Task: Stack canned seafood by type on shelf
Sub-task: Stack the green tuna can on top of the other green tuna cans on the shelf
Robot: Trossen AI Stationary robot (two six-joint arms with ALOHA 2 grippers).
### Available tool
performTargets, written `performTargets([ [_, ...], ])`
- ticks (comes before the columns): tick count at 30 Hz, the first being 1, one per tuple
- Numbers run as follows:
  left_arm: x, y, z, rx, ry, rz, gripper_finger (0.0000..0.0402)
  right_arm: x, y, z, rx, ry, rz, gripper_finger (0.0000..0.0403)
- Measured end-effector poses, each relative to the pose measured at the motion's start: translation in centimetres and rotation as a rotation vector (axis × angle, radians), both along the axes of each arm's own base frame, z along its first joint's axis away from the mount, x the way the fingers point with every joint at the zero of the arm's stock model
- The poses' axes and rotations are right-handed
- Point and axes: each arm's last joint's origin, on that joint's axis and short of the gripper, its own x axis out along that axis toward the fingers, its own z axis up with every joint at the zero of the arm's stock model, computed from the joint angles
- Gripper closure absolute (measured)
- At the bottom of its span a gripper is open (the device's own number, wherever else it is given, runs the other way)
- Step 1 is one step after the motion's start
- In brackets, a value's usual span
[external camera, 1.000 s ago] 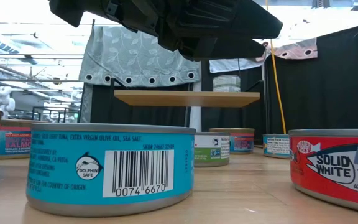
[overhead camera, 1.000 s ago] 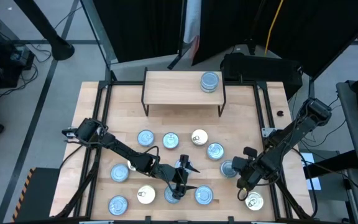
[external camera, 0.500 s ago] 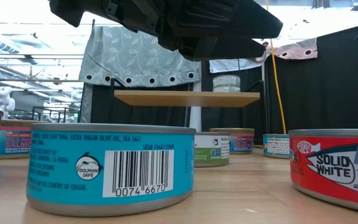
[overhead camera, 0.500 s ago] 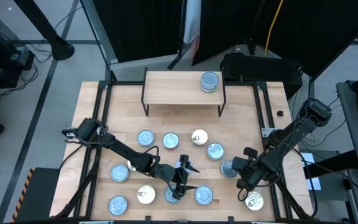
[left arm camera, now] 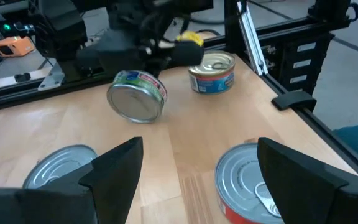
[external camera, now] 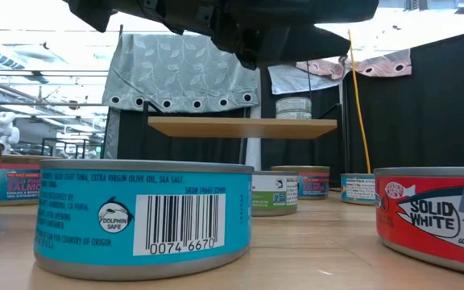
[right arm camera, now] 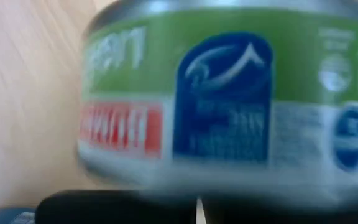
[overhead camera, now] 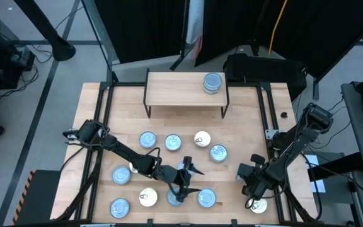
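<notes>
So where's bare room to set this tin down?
The shelf is bare left of its stack of two tins. The table strip between the shelf and the tin cluster is free too. It's crowded near the left pincer.

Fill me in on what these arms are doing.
They are sorting tins onto the shelf, which holds two stacked tins so far. The right claw is shut on a green tin, holding it tilted above the table's right front. The left claw hangs open over the front middle, holding nothing. The other tins lie spread over the table.
</notes>
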Motion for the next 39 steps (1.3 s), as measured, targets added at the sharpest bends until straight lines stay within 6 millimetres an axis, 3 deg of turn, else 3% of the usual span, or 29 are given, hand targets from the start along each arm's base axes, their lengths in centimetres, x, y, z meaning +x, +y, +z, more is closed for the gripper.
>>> performTargets([
  [5, 0.4, -0.1, 0.7, -0.009, -0.02, 0.001, 0.0089, -0.4, 0.6, -0.2, 0.013, -0.008, -0.018, 0.0403],
  [9, 0.6, -0.2, 1.2, -0.005, -0.031, -0.002, 0.0089, -0.9, 1.1, 0.9, 0.059, -0.032, -0.028, 0.0403],
  [15, 0.9, -0.4, 1.6, -0.001, -0.02, -0.001, 0.0089, -0.7, 2.1, 4.6, 0.118, -0.072, -0.043, 0.0403],
  [21, 0.8, -0.3, 1.4, 0.001, -0.002, 0.0, 0.0089, -0.1, 3.1, 8.6, 0.101, -0.09, 0.112, 0.0387],
  [27, 0.6, -0.4, 1.6, 0.011, 0.014, 0.003, 0.0089, 1.3, 2.8, 9.7, 0.022, -0.101, 0.478, 0.0319],
  [32, -0.4, -0.4, 3.6, 0.05, 0.019, 0.057, 0.0089, 3.0, 2.1, 8.8, -0.069, -0.057, 0.729, 0.0238],
  [39, -2.2, 0.1, 6.6, 0.112, 0.02, 0.161, 0.0089, 4.8, 1.2, 7.8, -0.117, 0.003, 0.911, 0.0109],
])
